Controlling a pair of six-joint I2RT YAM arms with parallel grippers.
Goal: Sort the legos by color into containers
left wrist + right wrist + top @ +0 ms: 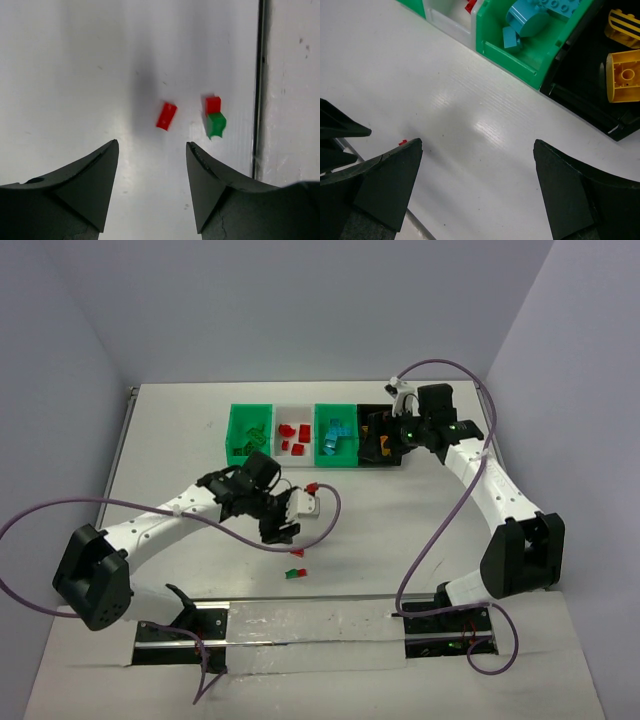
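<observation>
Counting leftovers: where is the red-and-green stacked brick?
Top view: the red-and-green brick lies on the table, left of centre, just nearer the near edge than a loose red brick and the left gripper.

Four bins stood side by side in a row across the far part of the table (420, 540): the leftmost bin (233, 435), second bin (295, 407), third bin (336, 407) and rightmost bin (368, 411), each with legos (287, 430) in it. Nearer, well apart from the row, a single brick (166, 115) lay on the table. A two-brick piece (216, 125) lay just beside it, toward the near edge. No other brick lay between those and the bins.
</observation>
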